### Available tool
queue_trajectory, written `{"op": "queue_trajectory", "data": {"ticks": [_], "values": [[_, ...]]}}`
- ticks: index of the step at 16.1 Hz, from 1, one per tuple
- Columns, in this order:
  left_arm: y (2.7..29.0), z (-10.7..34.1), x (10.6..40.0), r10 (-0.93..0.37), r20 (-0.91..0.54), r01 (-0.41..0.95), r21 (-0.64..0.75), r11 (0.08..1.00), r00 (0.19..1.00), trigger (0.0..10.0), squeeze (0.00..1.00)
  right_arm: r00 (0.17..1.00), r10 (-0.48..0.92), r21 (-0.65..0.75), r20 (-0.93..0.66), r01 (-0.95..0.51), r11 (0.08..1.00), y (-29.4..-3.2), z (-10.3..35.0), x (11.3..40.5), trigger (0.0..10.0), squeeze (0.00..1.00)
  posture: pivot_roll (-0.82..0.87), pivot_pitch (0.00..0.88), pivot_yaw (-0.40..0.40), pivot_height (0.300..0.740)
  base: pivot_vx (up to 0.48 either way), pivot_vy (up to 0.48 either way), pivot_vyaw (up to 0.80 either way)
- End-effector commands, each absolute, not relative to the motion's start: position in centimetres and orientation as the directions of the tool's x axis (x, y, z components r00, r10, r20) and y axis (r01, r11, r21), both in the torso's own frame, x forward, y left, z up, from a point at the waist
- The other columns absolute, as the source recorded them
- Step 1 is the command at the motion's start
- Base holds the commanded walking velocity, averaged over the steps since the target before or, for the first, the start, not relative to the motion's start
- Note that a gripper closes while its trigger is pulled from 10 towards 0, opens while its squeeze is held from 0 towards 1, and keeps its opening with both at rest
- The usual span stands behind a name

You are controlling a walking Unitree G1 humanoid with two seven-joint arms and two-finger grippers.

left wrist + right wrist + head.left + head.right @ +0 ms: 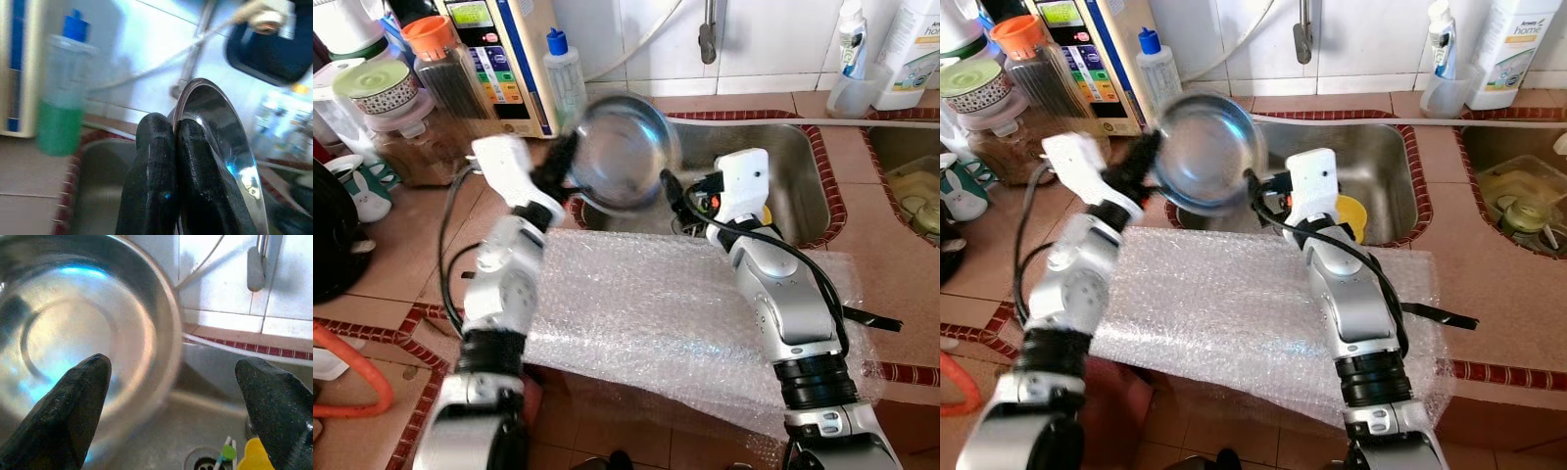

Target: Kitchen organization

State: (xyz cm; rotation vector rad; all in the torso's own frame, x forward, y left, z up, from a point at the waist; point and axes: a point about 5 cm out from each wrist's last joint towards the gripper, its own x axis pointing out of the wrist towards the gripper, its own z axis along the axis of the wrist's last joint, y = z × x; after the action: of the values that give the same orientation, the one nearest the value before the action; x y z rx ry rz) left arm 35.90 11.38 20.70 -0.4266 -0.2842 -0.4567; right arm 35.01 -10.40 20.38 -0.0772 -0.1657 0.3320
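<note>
Two fingers of the left gripper (171, 196) are being clamped on the steel bowl (622, 149), rim at 9 o'clock, above the sink (793, 176). Right gripper (171, 406) is being held wide. Light, rigid, slippery; rim grip advised.

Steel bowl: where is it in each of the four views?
Left eye: steel bowl upper centre, tilted, above the sink.
Right eye: left of centre.
Left wrist: edge-on, rim clamped by the left hand.
Right wrist: broad, upper left.
Shared landmark: the sink.
</note>
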Motion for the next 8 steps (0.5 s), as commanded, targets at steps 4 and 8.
{"op": "queue_trajectory", "data": {"ticks": [4,8], "values": [[9.7,21.4,34.6,-0.450,0.396,0.577,-0.306,0.757,0.800,0.0,0.00,0.941,0.294,-0.074,0.169,-0.285,0.956,-10.5,20.9,35.7,10.0,0.00,-0.21,0.113,0.184,0.740,0.000,0.000,0.00],[9.4,21.8,34.2,-0.462,0.407,0.593,-0.302,0.746,0.788,0.0,0.00,0.953,0.250,-0.034,0.171,-0.247,0.968,-11.0,21.1,36.2,0.0,0.00,-0.21,0.114,0.185,0.740,0.000,0.000,0.00]]}}
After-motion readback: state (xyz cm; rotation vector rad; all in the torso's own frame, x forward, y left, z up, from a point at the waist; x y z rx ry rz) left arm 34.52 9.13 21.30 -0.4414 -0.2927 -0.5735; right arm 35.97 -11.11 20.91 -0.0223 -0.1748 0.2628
